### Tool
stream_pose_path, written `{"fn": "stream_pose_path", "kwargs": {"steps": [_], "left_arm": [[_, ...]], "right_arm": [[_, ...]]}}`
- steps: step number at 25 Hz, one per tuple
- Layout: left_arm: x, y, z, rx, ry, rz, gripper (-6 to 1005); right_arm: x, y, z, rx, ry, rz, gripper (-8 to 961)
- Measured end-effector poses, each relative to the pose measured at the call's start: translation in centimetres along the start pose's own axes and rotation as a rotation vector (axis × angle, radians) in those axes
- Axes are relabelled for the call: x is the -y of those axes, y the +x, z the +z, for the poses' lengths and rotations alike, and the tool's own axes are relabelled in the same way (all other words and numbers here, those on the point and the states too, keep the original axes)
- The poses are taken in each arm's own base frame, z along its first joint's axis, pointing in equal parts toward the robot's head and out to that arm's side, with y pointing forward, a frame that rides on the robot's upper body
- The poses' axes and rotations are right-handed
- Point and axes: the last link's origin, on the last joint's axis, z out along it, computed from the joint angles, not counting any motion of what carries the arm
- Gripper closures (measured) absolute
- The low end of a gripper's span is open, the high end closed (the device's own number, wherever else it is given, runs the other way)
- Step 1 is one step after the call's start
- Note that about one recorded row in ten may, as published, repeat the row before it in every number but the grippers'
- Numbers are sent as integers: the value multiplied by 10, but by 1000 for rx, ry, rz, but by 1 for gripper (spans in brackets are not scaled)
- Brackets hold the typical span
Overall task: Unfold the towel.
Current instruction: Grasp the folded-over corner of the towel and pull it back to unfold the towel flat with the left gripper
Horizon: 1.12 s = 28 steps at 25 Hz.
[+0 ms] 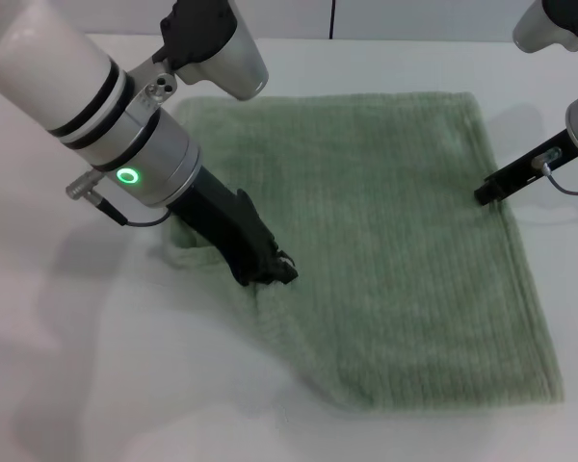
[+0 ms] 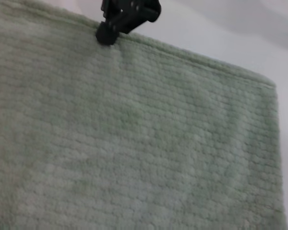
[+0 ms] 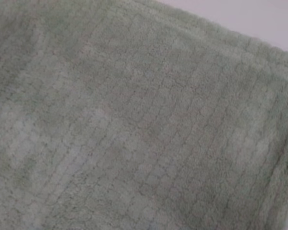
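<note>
The pale sage-green towel [image 1: 385,241] lies spread on the white table [image 1: 96,385], with its left edge bunched and wrinkled. My left gripper [image 1: 273,271] holds up that bunched left edge. My right gripper [image 1: 486,192] sits at the towel's right edge, near the far right corner. The towel fills the left wrist view [image 2: 134,143], where the right gripper [image 2: 127,17] shows as a black shape at the towel's far hem. The right wrist view shows only towel [image 3: 134,120] and a strip of table.
Bare white table surrounds the towel on the left, front and right. A thin dark seam shows at the back edge. The left arm's forearm [image 1: 125,125] crosses above the towel's far left corner.
</note>
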Motion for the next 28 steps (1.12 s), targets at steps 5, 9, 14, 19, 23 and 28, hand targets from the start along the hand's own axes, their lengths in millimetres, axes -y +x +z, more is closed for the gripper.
{"fn": "stream_pose_path", "kwargs": {"steps": [5,9,14,19,23,28], "left_arm": [[-2,-6,-3,13,-19,-10,927],[-2,-11,-9,19,-26,-24,927],[-2,-18,-13,50,-34,-33,927],[-4,-21,-12,78,-57,-34,927],[-7,-22,-12,84,-72,-29,927],[-14,-27,-12,113,-119,-29,926]], "right_arm": [[0,0,0,1,1,0,950],[0,0,0,1,1,0,950],[0,-1,0,2,2,-2,950],[0,-2,-1,3,2,-3,950],[0,-2,0,3,2,-3,950],[0,-2,0,3,2,-2,950]]}}
